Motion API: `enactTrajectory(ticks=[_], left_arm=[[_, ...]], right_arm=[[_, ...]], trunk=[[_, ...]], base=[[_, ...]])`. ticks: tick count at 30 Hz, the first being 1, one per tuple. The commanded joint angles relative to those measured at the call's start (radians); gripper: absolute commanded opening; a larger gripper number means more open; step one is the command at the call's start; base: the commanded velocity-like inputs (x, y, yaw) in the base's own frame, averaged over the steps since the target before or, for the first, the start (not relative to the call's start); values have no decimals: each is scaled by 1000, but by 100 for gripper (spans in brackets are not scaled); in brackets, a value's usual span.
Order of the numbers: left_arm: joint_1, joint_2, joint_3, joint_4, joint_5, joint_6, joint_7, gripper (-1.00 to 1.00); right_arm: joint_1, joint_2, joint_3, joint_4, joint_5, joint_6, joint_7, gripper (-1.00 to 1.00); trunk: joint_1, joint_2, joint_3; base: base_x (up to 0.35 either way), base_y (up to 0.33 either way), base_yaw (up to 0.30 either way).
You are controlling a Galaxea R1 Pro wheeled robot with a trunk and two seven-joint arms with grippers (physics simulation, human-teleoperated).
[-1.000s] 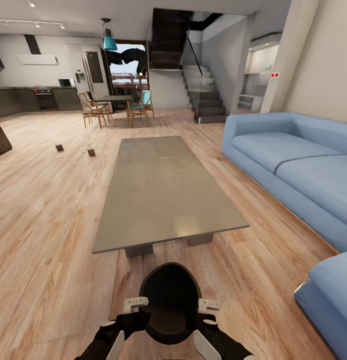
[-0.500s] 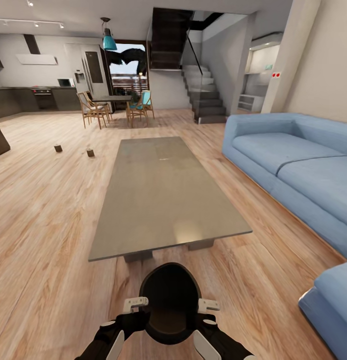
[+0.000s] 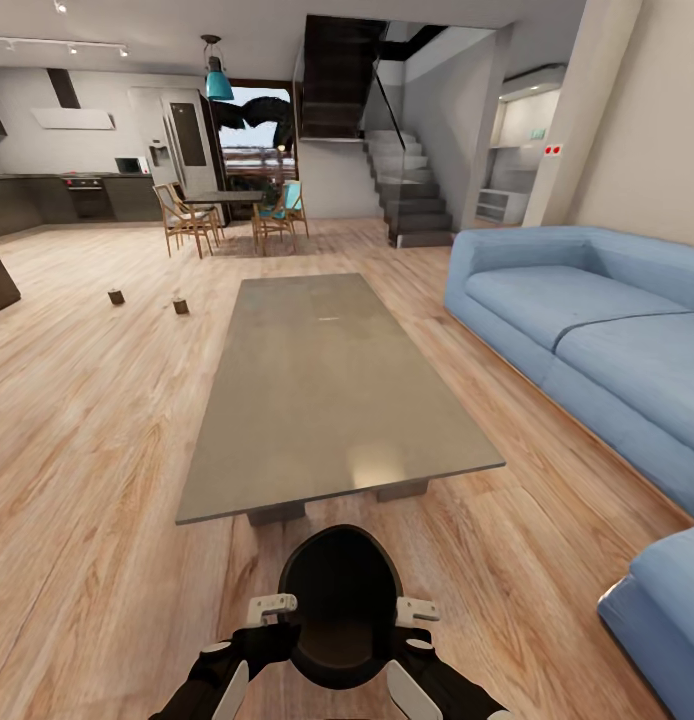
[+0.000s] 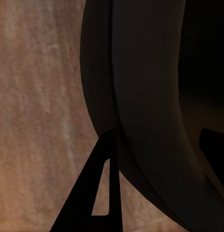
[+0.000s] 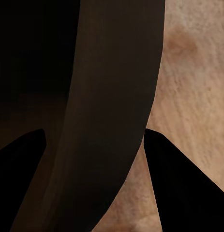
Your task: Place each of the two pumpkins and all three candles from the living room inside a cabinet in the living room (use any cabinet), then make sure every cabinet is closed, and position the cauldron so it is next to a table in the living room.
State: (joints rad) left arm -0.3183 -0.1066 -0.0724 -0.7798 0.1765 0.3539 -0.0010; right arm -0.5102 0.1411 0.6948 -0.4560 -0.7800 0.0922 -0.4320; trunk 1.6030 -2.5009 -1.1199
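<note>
While both end effectors clamp cauldron [image 3: 339,610], table [image 3: 327,390] just ahead.

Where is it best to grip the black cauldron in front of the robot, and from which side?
Take the cauldron by its thin upright rim wall, from both sides: left gripper on its left, right gripper on its right, each with one finger inside and one outside. The round body looks too wide for one gripper.

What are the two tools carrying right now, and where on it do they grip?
The cauldron: the left tool is clamped on the left side of its rim and the right tool on the right side.
</note>
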Motion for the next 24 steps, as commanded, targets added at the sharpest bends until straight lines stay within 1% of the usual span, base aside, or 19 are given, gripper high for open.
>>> enactTrajectory(ticks=[1, 2, 8, 14, 20, 24], left_arm=[[-1, -1, -9, -3, 26, 5, -2, -100], [-1, -1, -9, -3, 26, 5, -2, -100], [-1, -1, -9, -3, 26, 5, -2, -100], [-1, -1, -9, -3, 26, 5, -2, -100], [-1, -1, -9, -3, 26, 5, -2, -100], [-1, -1, -9, -3, 26, 5, -2, -100]], right_arm=[[-1, 2, 43, -1, -28, 4, -8, -100], [-1, 2, 43, -1, -28, 4, -8, -100], [-1, 2, 43, -1, -28, 4, -8, -100], [-1, 2, 43, -1, -28, 4, -8, -100], [-1, 2, 43, -1, -28, 4, -8, -100], [-1, 2, 43, -1, -28, 4, -8, -100]], trunk=[[0, 0, -1], [0, 0, -1], [2, -2, -24], [2, -2, -24], [5, -3, -47], [5, -3, -47]], base=[[0, 0, 0], [0, 0, 0], [0, 0, 0], [0, 0, 0], [0, 0, 0], [0, 0, 0]])
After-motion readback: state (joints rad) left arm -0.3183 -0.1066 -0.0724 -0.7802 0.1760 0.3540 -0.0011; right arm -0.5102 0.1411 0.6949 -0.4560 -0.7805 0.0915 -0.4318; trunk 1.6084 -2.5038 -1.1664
